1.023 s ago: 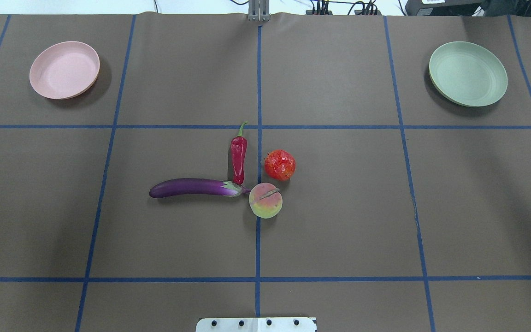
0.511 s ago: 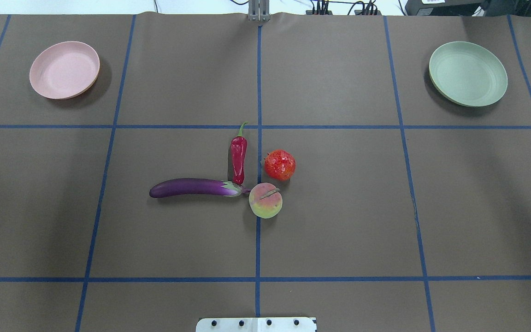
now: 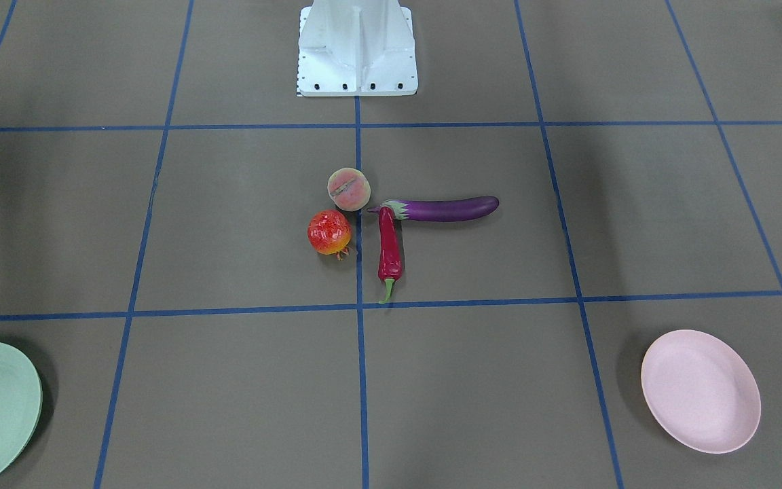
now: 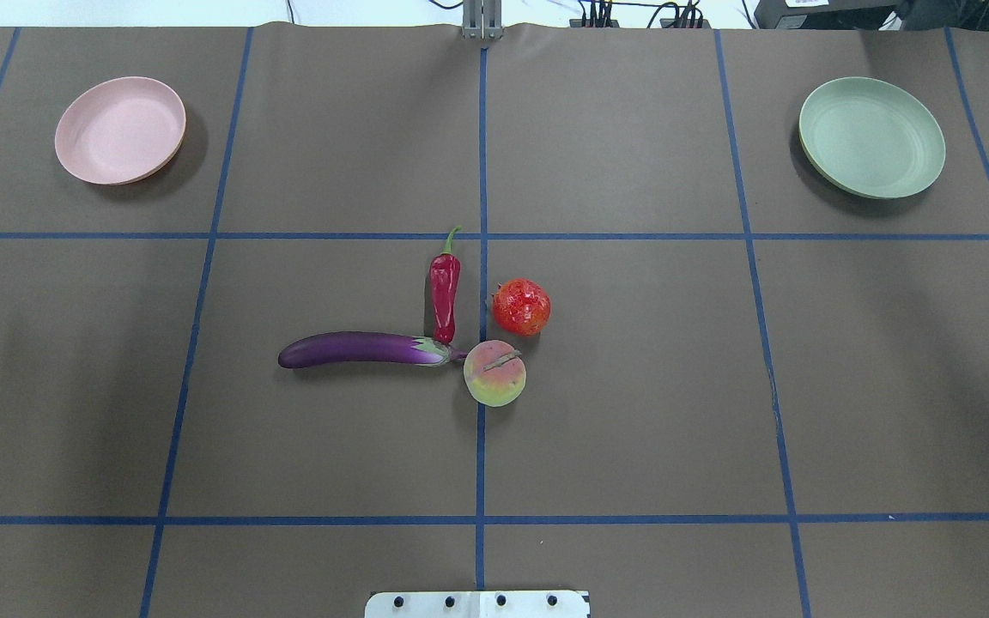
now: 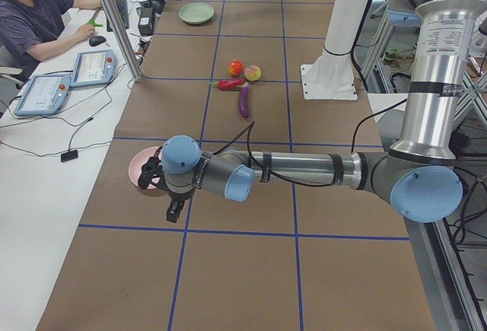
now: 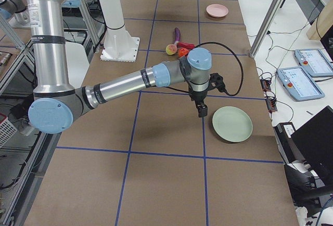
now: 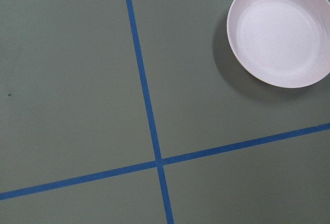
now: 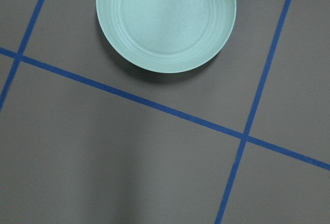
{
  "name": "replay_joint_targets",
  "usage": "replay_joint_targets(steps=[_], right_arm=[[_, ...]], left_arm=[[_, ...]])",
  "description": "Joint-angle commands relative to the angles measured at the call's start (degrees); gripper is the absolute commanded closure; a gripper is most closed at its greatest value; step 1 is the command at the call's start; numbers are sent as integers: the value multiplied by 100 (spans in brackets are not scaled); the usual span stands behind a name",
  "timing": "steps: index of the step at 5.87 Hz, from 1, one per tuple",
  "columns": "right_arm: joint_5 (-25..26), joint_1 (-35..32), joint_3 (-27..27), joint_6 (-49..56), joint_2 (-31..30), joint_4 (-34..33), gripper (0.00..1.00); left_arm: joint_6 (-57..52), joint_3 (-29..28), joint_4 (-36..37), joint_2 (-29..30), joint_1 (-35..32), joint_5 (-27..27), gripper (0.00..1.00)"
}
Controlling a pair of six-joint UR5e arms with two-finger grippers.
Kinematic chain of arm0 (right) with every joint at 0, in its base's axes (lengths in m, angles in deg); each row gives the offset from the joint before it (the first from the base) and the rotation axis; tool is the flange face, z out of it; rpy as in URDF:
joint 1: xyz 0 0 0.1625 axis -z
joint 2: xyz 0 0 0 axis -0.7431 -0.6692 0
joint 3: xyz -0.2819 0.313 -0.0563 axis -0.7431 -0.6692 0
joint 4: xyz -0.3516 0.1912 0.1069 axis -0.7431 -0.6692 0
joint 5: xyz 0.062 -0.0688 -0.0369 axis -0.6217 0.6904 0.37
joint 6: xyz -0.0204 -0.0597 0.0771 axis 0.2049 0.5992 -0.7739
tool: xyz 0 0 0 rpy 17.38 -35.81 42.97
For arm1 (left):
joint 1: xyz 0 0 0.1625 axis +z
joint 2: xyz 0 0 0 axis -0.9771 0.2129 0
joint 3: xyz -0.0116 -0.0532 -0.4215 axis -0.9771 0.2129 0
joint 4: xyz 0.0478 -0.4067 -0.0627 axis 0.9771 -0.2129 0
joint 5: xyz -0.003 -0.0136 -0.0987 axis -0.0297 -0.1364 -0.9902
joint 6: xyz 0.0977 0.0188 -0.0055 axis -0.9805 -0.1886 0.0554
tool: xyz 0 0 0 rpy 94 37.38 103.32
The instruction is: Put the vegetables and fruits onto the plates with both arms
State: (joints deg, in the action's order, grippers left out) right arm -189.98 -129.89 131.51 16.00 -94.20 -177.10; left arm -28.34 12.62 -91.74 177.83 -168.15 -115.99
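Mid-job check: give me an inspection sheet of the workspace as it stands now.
Surface: brown table cover with blue tape grid.
Job's things: eggplant, chili, pomegranate, peach clustered mid-table; pink plate and green plate bare.
Clutter: nothing seen.
Tools: left tool above table by pink plate, right tool by green plate; both open.
Cables: black cable looped along each arm.
Surroundings: operator and teach pendants at side benches.

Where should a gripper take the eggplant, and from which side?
Probably best: take the eggplant from above at mid-body, closing across its slim width. It lies flat with its rounded end free, while the cap end crowds the chili and peach.
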Motion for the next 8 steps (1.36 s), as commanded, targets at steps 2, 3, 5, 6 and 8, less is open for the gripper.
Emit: replay_joint_targets(steps=[2,3,5,6,8], right_arm=[[6,1012,11,-2065,849,878,0],[242,1556,2,-3260,1420,853,0],[1415,3066,-7,-4760,2126,783,0],[1874,3726,-15,-5227,2320,504,0],[2457,4556,-652,-5844,3187,10,0]], left_arm=[[29,-11,-126,218,139,24,0],[12,-20,-134,227,158,24,0],[11,-20,-143,245,184,24,0],[11,-28,-143,254,202,24,0],[11,-20,-152,263,211,24,0]])
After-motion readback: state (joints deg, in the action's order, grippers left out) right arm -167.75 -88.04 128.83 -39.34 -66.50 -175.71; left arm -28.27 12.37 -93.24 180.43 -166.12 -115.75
